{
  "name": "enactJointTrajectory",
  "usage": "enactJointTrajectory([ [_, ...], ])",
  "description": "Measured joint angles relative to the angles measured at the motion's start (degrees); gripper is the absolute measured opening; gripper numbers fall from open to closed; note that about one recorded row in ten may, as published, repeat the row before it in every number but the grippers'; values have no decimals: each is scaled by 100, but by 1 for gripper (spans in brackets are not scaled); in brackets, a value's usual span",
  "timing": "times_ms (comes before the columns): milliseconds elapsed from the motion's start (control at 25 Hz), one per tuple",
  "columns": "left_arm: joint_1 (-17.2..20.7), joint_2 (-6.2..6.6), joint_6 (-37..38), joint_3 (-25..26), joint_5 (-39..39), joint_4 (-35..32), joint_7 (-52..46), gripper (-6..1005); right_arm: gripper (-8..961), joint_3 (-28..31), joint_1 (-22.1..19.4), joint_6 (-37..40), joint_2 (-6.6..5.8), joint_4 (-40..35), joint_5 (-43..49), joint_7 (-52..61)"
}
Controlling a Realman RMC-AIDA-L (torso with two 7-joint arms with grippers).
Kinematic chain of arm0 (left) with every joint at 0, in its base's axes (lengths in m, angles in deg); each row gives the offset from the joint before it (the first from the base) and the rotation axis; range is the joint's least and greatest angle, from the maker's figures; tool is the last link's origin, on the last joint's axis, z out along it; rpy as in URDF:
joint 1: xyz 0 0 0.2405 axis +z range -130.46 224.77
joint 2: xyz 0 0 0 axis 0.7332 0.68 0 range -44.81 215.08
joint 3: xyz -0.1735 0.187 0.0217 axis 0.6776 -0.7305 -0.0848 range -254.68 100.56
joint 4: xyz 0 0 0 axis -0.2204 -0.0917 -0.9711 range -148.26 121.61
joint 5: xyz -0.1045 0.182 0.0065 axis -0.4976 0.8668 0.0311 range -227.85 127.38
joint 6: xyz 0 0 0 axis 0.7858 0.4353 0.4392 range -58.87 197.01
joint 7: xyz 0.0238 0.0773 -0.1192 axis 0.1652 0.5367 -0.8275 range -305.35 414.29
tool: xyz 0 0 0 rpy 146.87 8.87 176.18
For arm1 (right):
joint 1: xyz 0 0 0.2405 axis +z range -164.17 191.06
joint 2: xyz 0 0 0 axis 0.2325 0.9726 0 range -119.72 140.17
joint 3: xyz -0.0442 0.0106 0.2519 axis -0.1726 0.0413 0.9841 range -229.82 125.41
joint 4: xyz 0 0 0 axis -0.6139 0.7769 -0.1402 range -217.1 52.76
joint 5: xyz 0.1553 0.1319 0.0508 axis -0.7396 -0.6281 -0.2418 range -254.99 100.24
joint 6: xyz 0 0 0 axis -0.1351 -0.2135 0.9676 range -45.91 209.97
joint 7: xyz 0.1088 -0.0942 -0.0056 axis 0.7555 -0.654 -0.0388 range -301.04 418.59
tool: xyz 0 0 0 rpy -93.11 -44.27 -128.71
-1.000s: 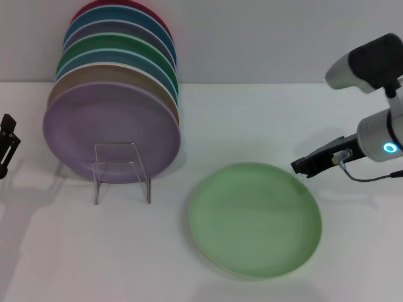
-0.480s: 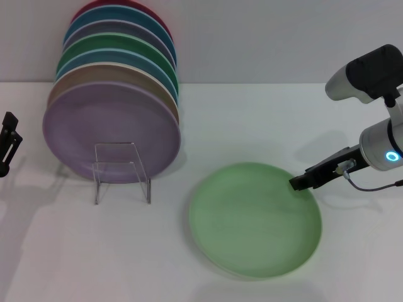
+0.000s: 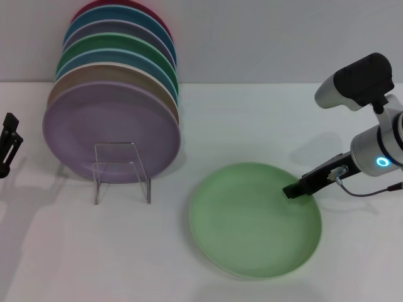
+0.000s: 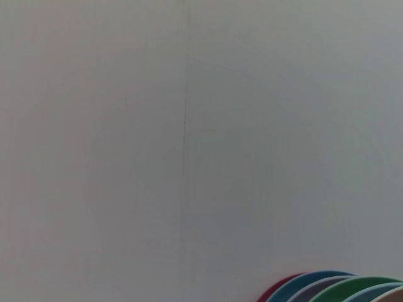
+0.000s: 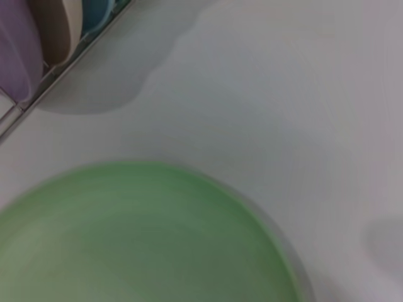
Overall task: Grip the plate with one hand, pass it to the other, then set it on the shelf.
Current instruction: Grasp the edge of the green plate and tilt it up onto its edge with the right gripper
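Pale green and matte, the plate [image 3: 255, 219] lies flat on the white counter [image 3: 252, 119], toward its near edge and right of centre. We see the right hand [image 3: 293, 190], black and slender on the arm with the glowing blue ring [image 3: 382, 162], reaching in from the counter's right edge, its tip over the plate's far right rim. Whether that tip touches the rim we cannot tell, and we cannot tell either whether its fingers are spread or pressed together. Our right wrist camera looks down on the same plate [image 5: 141, 233], its raised rim curving against the bare counter [image 5: 277, 94].

Toward the counter's left side stands the shelf [image 3: 122, 172], a thin metal wire frame well apart from the plate. In it a row of upright plates [image 3: 116, 82] leans toward the far left corner, a lilac plate [image 3: 111, 129] at the front, then tan, green, blue and red rims behind it. The left hand [image 3: 7, 146] hangs at the counter's left edge, well away from everything; only a sliver of it shows, and whether it is open or closed we cannot tell. Our left wrist camera faces a plain grey wall [image 4: 189, 126], with coloured plate rims [image 4: 334, 288] peeking in at one corner.
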Motion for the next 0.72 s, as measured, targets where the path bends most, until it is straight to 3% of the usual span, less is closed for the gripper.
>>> enactJointTrajectory([
  [600,-16,-4,0,0,21,-15,0,816,477,-262,19,155,0,-84,14,72],
  [680,-19,-8,-3,-4,21,-13,0,815,238,-297,35,177,0,-78,20,92],
  [720,-19,-8,-3,-6,21,-10,0,815,209,-297,43,186,0,-76,20,94],
])
